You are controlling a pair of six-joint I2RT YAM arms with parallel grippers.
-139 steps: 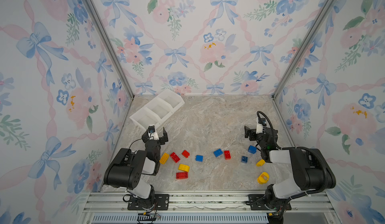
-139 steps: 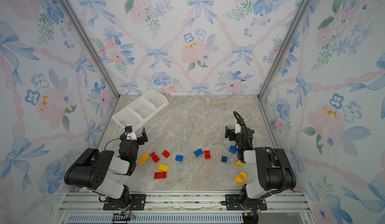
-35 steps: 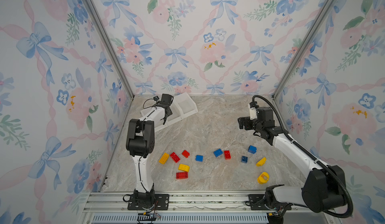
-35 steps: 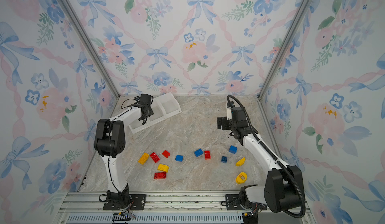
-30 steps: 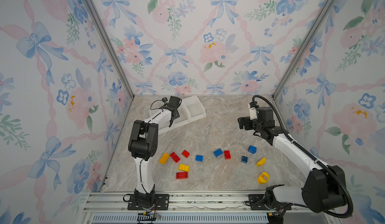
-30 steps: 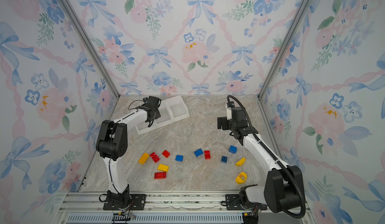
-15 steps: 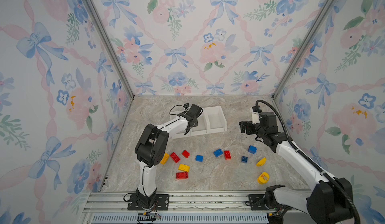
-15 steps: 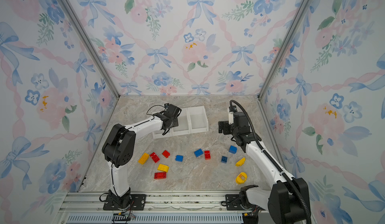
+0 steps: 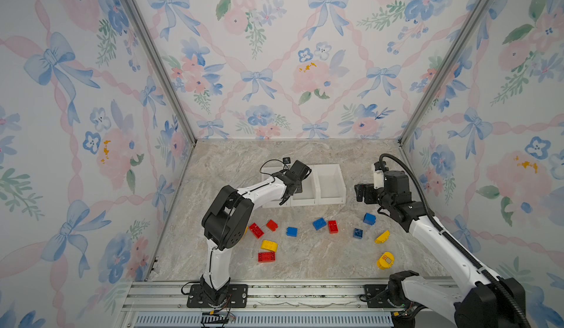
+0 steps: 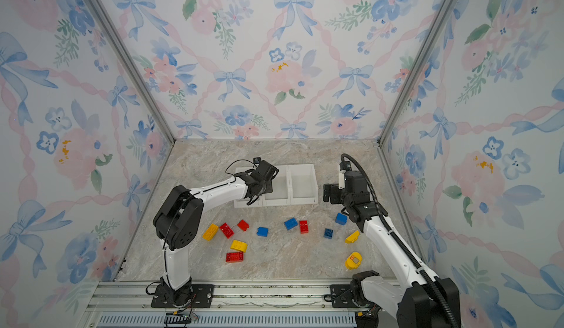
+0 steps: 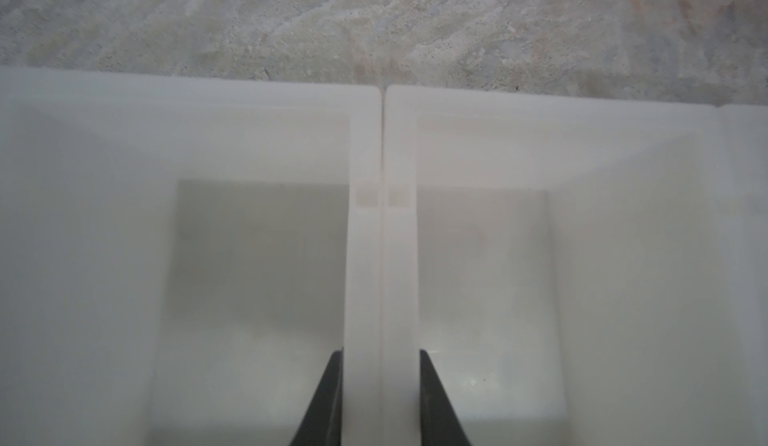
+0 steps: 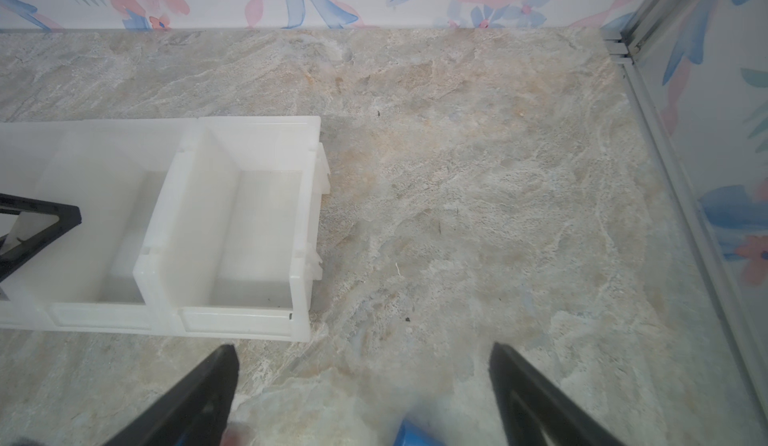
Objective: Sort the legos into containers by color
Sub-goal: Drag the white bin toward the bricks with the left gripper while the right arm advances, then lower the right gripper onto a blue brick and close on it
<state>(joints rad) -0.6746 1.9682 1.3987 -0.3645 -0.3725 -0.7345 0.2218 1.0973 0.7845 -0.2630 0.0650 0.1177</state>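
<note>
Placing bins (image 9: 331, 186) at twelve o'clock, left gripper (image 11: 380, 398) is pinching their wall; right gripper (image 12: 361, 348), gaping empty, likely picking bricks (image 9: 319, 223) next

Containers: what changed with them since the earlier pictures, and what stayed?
The left gripper has clamped the shared wall between two bins and dragged the containers from the far left corner to mid-table, squaring the row. The right arm unfolded; the right gripper hangs open by their right end. The legos lie unmoved, none binned.
</note>
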